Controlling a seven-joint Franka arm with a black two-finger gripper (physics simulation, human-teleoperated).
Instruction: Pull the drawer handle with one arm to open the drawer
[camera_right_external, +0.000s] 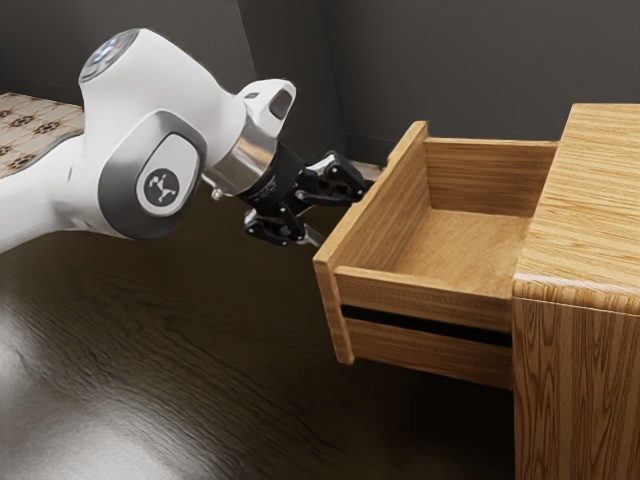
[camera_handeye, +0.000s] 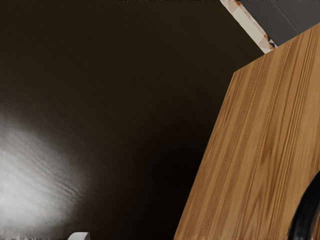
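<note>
The wooden drawer stands pulled well out of the wooden cabinet, and its empty inside is in sight. Its front panel faces the exterior view's left. My black gripper is right against the outer face of that panel, near its upper half. The panel hides the handle in the exterior view. In the wrist view the drawer front lies close under my hand, and a dark curved piece, perhaps the handle, shows at its edge.
A dark glossy floor spreads below the arm and drawer. A patterned tiled patch lies at the far left. Grey walls stand behind the cabinet. A dark slot runs along the drawer's side.
</note>
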